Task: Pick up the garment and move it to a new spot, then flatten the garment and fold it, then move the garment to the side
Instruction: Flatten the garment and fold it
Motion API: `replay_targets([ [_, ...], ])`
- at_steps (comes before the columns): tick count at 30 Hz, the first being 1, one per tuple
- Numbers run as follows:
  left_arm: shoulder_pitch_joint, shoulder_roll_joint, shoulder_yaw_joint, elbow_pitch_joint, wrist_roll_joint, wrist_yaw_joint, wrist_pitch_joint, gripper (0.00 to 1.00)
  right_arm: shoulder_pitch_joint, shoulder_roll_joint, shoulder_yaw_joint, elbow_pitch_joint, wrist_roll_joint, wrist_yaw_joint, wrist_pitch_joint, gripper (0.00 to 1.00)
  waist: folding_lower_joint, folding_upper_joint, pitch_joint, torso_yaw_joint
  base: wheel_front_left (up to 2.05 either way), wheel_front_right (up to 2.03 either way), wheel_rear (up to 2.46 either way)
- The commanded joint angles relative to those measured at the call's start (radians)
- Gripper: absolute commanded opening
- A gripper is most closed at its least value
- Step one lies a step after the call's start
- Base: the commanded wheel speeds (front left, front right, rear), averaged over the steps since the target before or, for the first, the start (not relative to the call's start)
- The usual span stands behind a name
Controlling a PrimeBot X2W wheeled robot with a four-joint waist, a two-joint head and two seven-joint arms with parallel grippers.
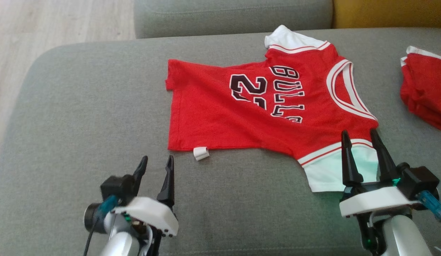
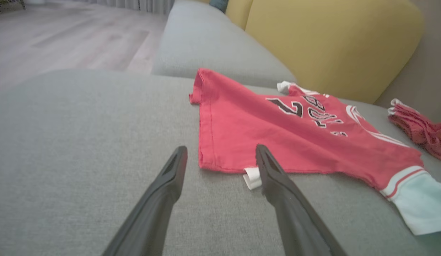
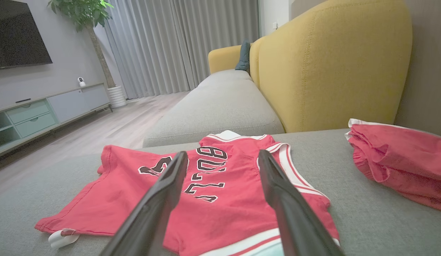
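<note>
The garment (image 1: 241,113) is a red basketball jersey with white sleeves, a white-trimmed collar and dark lettering, lying spread on the grey sofa seat (image 1: 81,124). A small white tag (image 1: 200,153) sticks out at its near hem. My left gripper (image 1: 157,160) stands open just short of the hem's near-left corner, nothing between its fingers (image 2: 277,181). Over the near white sleeve (image 1: 334,170) hovers my right gripper (image 1: 360,135), open as well. The jersey (image 2: 295,138) lies ahead of the left fingers, and the right wrist view has the jersey (image 3: 224,199) under the right fingers (image 3: 163,199).
A second red garment (image 1: 424,89) lies bunched at the seat's right edge. Yellow backrest cushions (image 3: 330,64) rise behind it. Another grey seat cushion (image 1: 231,16) adjoins at the back. Wooden floor (image 1: 35,32) lies beyond the left edge.
</note>
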Motion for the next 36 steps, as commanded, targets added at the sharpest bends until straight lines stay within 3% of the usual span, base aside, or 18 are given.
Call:
replay_targets([
  [1,-0.071,0.001,0.026,-0.011,-0.01,-0.003,0.028,1.0,-0.035,-0.002,0.02,-0.032,0.006,-0.001,-0.006,1.0,0.0,0.0,0.009,-0.01,0.0,0.0,0.0],
  [5,-0.128,-0.004,0.027,0.07,-0.058,-0.003,0.162,1.0,-0.048,-0.002,0.026,-0.023,0.016,-0.001,-0.01,1.0,0.0,0.0,0.033,-0.038,0.0,0.0,0.0],
  [10,-0.206,0.003,0.05,0.135,-0.078,0.013,0.231,1.0,-0.064,-0.002,0.026,-0.012,0.026,-0.001,-0.019,1.0,0.0,0.0,0.07,-0.075,0.0,0.0,0.0],
  [17,-0.27,0.024,0.096,0.219,-0.094,0.051,0.252,1.0,-0.087,-0.002,0.018,0.004,0.035,-0.001,-0.035,1.0,0.0,0.0,0.113,-0.119,0.0,0.0,0.0],
  [25,-0.306,0.042,0.113,0.281,-0.103,0.059,0.256,1.0,-0.102,-0.002,0.016,0.016,0.03,-0.001,-0.044,1.0,0.0,0.0,0.142,-0.146,0.0,0.0,0.0],
  [26,-0.311,0.045,0.111,0.288,-0.103,0.057,0.259,0.97,-0.102,-0.002,0.014,0.017,0.027,-0.001,-0.045,1.0,0.0,0.0,0.145,-0.149,0.0,0.0,0.0],
  [27,-0.314,0.046,0.107,0.294,-0.103,0.054,0.264,0.77,-0.102,-0.002,0.012,0.018,0.023,-0.001,-0.046,1.0,0.0,0.0,0.148,-0.151,0.0,0.0,0.0],
  [28,-0.316,0.046,0.103,0.298,-0.103,0.05,0.269,0.49,-0.1,-0.002,0.009,0.019,0.019,-0.001,-0.046,1.0,0.0,0.0,0.149,-0.153,0.0,0.0,0.0],
  [29,-0.317,0.045,0.098,0.3,-0.103,0.048,0.275,0.38,-0.098,-0.002,0.004,0.02,0.013,-0.001,-0.046,1.0,0.0,0.0,0.151,-0.155,0.0,0.0,0.0],
  [30,-0.318,0.047,0.092,0.3,-0.101,0.045,0.282,0.1,-0.094,-0.002,0.0,0.022,0.007,-0.001,-0.047,1.0,0.0,0.0,0.152,-0.156,0.0,0.0,0.0],
  [31,-0.317,0.049,0.086,0.298,-0.099,0.041,0.29,0.0,-0.09,-0.002,-0.004,0.024,0.002,-0.001,-0.046,1.0,0.0,0.0,0.153,-0.157,0.0,0.0,0.0],
  [36,-0.297,0.056,0.071,0.248,-0.105,0.028,0.311,0.0,-0.053,-0.002,-0.035,0.045,-0.025,-0.001,-0.01,1.0,0.0,0.0,0.16,-0.151,0.0,0.0,0.0],
])
